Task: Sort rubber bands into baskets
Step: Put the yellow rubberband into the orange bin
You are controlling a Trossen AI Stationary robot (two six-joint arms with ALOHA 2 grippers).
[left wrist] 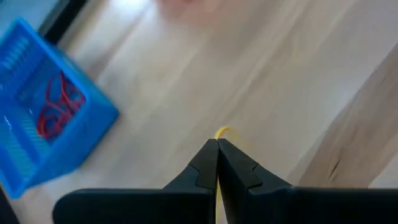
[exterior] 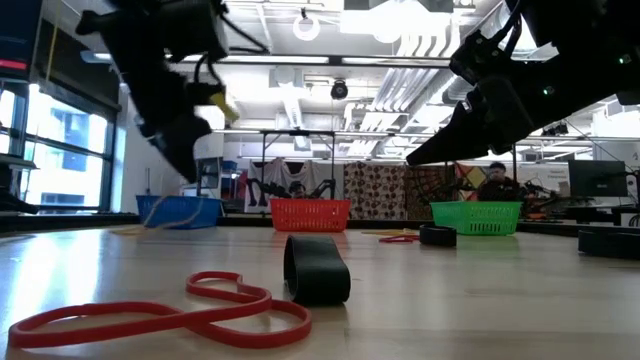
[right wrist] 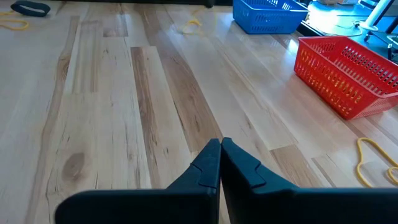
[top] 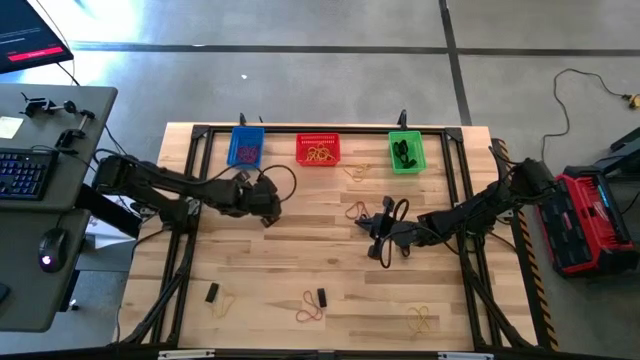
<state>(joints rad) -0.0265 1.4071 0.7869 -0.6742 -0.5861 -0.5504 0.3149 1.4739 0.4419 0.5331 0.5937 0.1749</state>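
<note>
2 closed grippers over open tabletop (top: 300,250)

Surface (right wrist: 112,112): pale wood planks, visible grain and knots, smooth satin finish, soft glare in low view. Blue basket (right wrist: 268,15), red basket (right wrist: 348,74), green basket (exterior: 478,216): plastic mesh, slightly shiny. Red rubber band (exterior: 160,315) up front: smooth, glossy rubber. Thick black band (exterior: 316,268) next to it: matt rubber, faint sheen on edge. Left pincer (left wrist: 217,144) fingers: dark matt plastic look, same on right pincer (right wrist: 221,144). Floor (top: 330,70) beyond surface: grey, polished, looks like concrete.
</note>
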